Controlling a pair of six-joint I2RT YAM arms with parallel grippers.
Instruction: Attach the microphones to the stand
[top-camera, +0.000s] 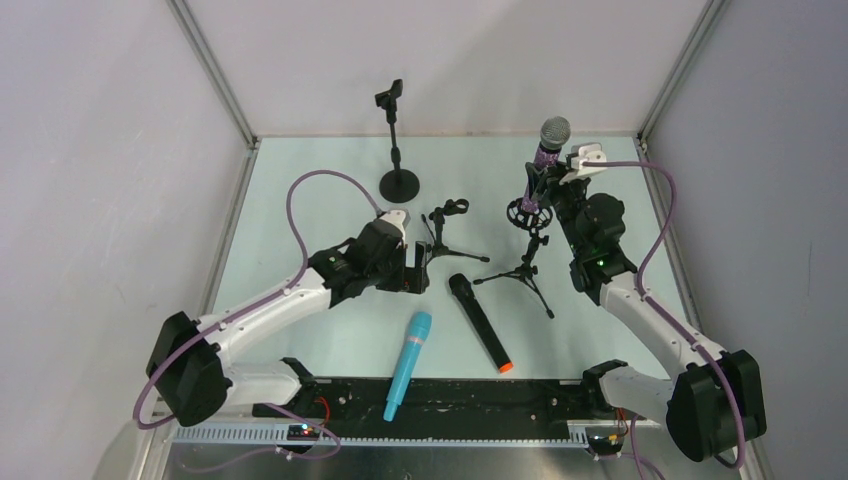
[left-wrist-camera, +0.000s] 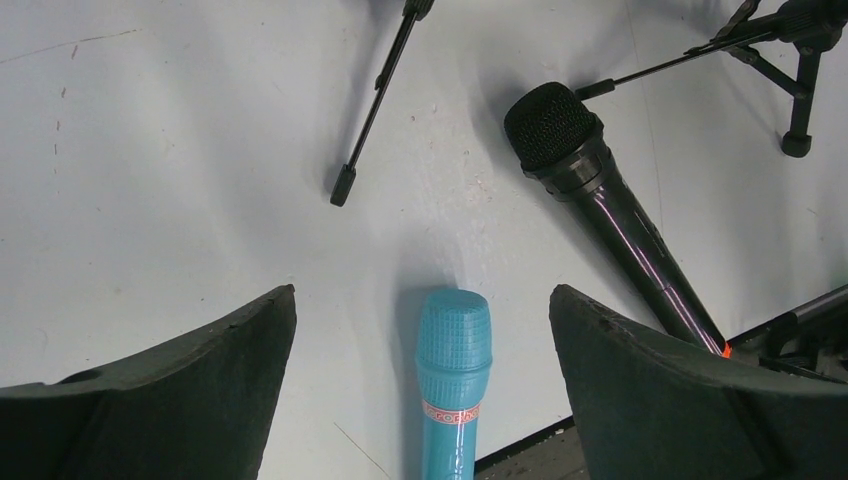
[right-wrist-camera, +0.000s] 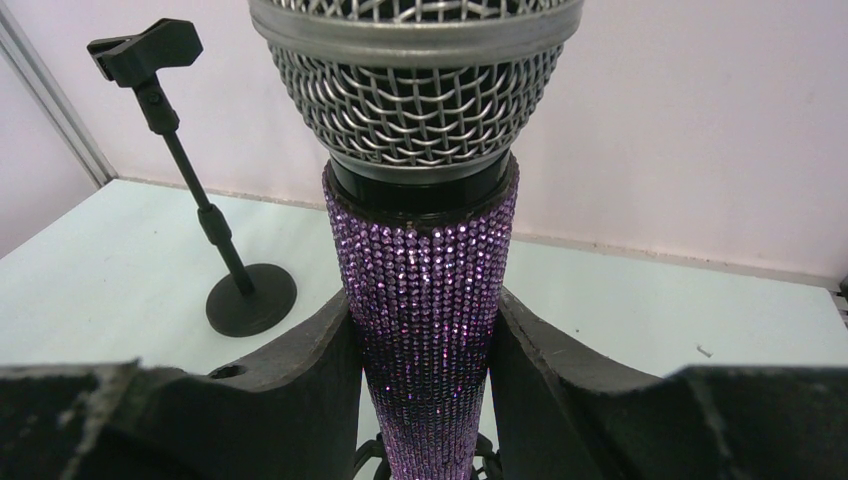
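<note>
Right now my right gripper (right-wrist-camera: 425, 345) is clenched on the purple microphone (right-wrist-camera: 420, 260), with one finger (right-wrist-camera: 320, 370) pressed against each side of its glittery body, just below the silver mesh head. The microphone stands head up, leaning a little. Its lower end reaches the ring of the shock-mount tripod stand (top-camera: 528, 262) at the right of the table (top-camera: 300, 200); how deep it sits in that ring I cannot tell.

My left gripper (left-wrist-camera: 422, 300) is released, its jaws spread wide and holding nothing, and it hangs above the table near the middle. Below it lies the cyan microphone (left-wrist-camera: 452, 375), whose ribbed head shows between the spread jaws in the wrist view and touches neither. To its right lies the black microphone (left-wrist-camera: 600, 190), mesh head toward the far side and orange end toward me; the two lie apart.

A small tripod stand (top-camera: 448, 225) with a clip on top stands just beyond my left gripper. A round-base stand (top-camera: 397, 150), also topped with a clip, stands near the far edge, well apart from all three microphones.
</note>
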